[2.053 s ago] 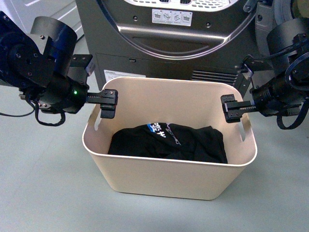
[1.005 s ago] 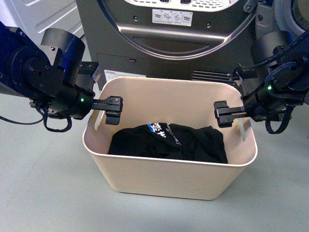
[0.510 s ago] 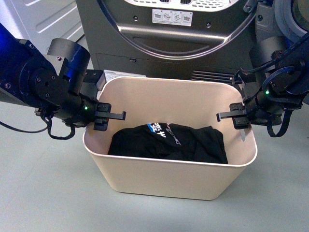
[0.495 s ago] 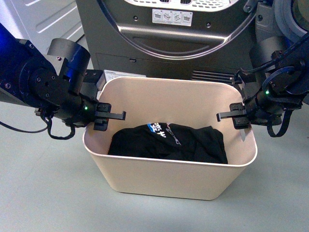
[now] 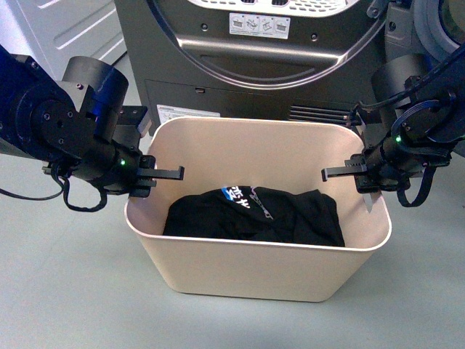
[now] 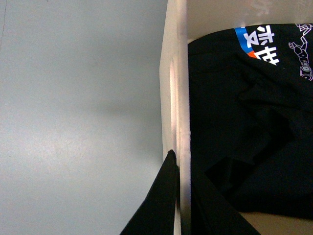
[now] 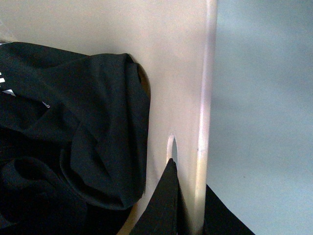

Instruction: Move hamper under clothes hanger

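Front view: the hamper [image 5: 254, 270] stands on the floor [image 5: 58, 291], right in front of the grey dryer [image 5: 254, 65]. The clothes hanger is nowhere in sight. Two seconds back both pincers lay flat and wide open over the tub's short ends. Now each is turned on edge and set down over the rim. The left pincer [image 5: 149, 180] sits on one end and the right pincer [image 5: 363, 178] on the other. The tub also looks nudged a touch since half a second ago. I judge the grip is made and the carry is starting, though the whole way to the hanger is still to go.

Left wrist view: two dark fingers [image 6: 164, 205] bracket the beige wall, one outside and one inside, and the wall fills the gap between them. They seem closed onto it. One slot handle [image 6: 172, 93] shows faintly farther along the wall.

Right wrist view: the same hold. One finger [image 7: 166, 205] lies inside just below the slot handle [image 7: 170, 146] and the other outside, pinching the wall.

Count: one hamper, two pincers, two slot handles and one dryer. There is one black heap of clothing [image 5: 254, 214] inside — how many pieces I cannot tell.
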`<state>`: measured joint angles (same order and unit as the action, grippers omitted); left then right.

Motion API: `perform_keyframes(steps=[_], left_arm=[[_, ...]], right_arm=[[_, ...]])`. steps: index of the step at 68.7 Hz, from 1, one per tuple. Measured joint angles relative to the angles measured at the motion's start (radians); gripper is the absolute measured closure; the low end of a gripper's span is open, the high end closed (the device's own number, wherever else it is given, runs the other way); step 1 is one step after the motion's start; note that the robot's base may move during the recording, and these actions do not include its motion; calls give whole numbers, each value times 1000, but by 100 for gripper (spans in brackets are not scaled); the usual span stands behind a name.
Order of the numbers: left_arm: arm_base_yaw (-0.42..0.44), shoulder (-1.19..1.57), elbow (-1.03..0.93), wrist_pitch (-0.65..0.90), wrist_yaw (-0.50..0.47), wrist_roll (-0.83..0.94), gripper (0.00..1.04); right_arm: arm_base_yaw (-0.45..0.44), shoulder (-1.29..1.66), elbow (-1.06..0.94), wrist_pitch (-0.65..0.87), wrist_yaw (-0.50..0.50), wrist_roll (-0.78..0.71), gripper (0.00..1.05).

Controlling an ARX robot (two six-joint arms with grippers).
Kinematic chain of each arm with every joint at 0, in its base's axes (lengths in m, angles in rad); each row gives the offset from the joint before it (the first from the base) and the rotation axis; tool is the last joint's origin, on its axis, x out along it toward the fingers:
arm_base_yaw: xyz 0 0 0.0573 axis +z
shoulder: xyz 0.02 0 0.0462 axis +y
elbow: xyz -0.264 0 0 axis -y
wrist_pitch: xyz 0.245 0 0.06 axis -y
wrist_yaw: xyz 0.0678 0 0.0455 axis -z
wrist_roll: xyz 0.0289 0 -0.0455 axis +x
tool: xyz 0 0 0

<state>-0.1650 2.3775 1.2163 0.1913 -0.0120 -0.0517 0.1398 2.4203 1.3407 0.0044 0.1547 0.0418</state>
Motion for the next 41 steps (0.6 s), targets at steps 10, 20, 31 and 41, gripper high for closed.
perform_keyframes(steps=[10,20,31,41], left_arm=[[2,-45,-13,-23,-3,-1,101],[2,-117,-25,-35,-5,0,101],[2,-174,-32,-35,-22,0,101],[2,-175,-39,-35,-23,0,101]], right_arm=[[3,-47,-24,-10,-11,-4,102],[3,-115,-42,-16,-23,-11,102],[3,-177,-68,4,-41,-12,102],[5,-188,-89,18,-43,-16,102]])
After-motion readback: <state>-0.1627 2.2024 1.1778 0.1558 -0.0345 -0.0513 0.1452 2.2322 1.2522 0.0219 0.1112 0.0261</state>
